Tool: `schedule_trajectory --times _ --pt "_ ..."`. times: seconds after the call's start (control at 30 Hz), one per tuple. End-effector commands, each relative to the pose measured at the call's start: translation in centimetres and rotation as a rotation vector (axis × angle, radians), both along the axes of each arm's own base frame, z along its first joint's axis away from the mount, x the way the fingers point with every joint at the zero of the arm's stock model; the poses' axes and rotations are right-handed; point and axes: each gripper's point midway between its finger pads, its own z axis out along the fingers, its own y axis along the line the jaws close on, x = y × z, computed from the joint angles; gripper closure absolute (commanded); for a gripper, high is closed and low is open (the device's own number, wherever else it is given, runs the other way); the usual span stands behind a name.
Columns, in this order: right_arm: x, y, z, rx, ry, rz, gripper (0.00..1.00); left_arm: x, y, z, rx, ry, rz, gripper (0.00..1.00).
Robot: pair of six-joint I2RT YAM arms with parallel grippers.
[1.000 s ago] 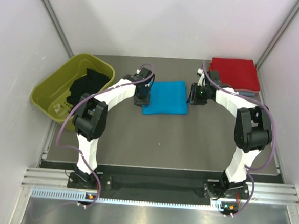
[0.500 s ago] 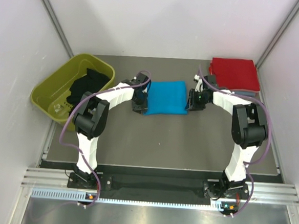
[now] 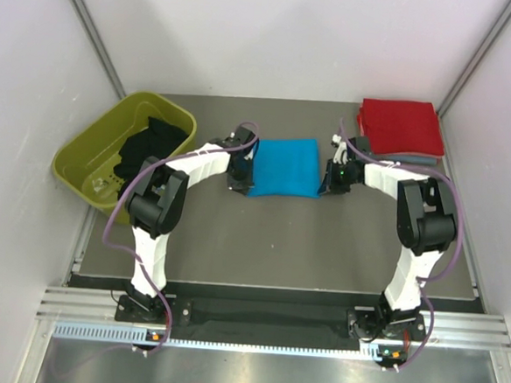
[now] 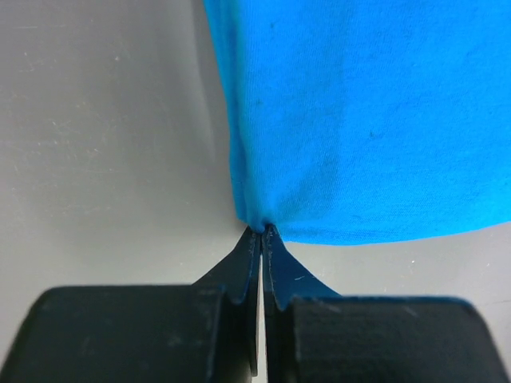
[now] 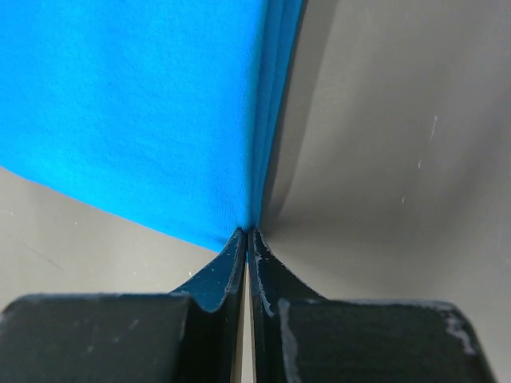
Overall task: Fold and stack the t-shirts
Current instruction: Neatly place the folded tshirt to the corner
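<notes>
**Pinching both near corners of the turquoise t-shirt [image 3: 282, 165]**

Both arms have hold of cloth right now. The left tool [image 4: 262, 233] is clenched on the shirt's near-left corner, and the right tool [image 5: 247, 233] is clenched on the near-right one (in the wrist views the fabric is nipped right at the tips). The shirt is folded into a square and lies flat in the middle of the surface [image 3: 269, 245], between the two arms.

My guess at the why: holding two corners at once keeps the folded layers together, so the square can travel to the stack without flopping open. That stack sits at the far right, with the red t-shirt [image 3: 402, 125] on top of the grey-blue t-shirt [image 3: 416, 158].

Headcount: four shirts in all. That's one turquoise, one red, one grey-blue, plus one black t-shirt [image 3: 153, 145] bunched up in the olive tub [image 3: 82, 166] on the left. Two tools, one tub.
</notes>
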Motion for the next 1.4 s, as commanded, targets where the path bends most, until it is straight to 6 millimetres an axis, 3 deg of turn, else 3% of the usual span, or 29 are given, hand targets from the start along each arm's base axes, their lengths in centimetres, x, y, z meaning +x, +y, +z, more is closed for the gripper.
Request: schedule_trajectory --times 0.0,0.37,0.4,0.43,0.5,0.57,0.63,0.77,0.87,0.97,1.0,1.13,1.17,1.37 --pt "-0.5 -0.4 0.8 0.011 -0.034 -0.023 1.0 -0.7 1.5 -0.2 0.05 -0.003 0.022 1.0" --pt "-7.2 -1.9 0.9 -0.004 -0.001 -0.078 0.98 -4.3 3.6 1.2 0.111 0.021 0.039 1.0" --pt "-7.5 -2.0 0.9 -0.01 0.004 -0.083 0.86 -4.5 3.8 1.5 0.118 0.019 0.037 0.95" --pt "-7.8 -2.2 1.1 -0.017 0.012 -0.087 0.82 -4.4 4.0 2.2 0.126 0.001 0.042 0.82" --pt "-7.8 -2.7 1.4 -0.036 0.005 -0.1 0.72 -4.3 4.2 3.5 0.136 -0.016 0.036 0.71" --pt "-6.6 -2.9 3.0 -0.041 -0.047 -0.113 0.66 -4.2 4.6 5.3 0.149 -0.038 0.034 0.57" --pt "-4.6 -3.0 4.4 -0.045 -0.089 -0.131 0.59 -3.3 4.5 8.0 0.143 -0.095 0.021 0.51" --pt "-0.4 -1.8 6.4 -0.009 -0.149 -0.105 0.51 -2.4 3.4 12.6 0.075 -0.179 -0.034 0.48" --pt "2.7 -1.4 7.1 -0.01 -0.177 -0.121 0.46 -2.4 2.3 14.7 0.01 -0.24 -0.104 0.48" --pt "5.4 -1.0 7.4 -0.013 -0.201 -0.13 0.4 -2.7 2.7 15.4 0.0 -0.288 -0.117 0.48" --pt "6.0 -0.9 7.3 -0.01 -0.202 -0.134 0.39 -3.2 3.1 14.5 0.01 -0.282 -0.114 0.48" --pt "8.4 -0.5 5.8 -0.029 -0.187 -0.158 0.39 -3.9 3.4 14.9 -0.022 -0.341 -0.097 0.48" --pt "8.6 -0.5 5.3 -0.054 -0.19 -0.163 0.39 -4.4 3.8 14.2 -0.014 -0.333 -0.096 0.48" --pt "9.0 0.3 2.7 -0.102 -0.159 -0.153 0.39 -5.5 4.5 14.9 -0.034 -0.4 -0.098 0.46"
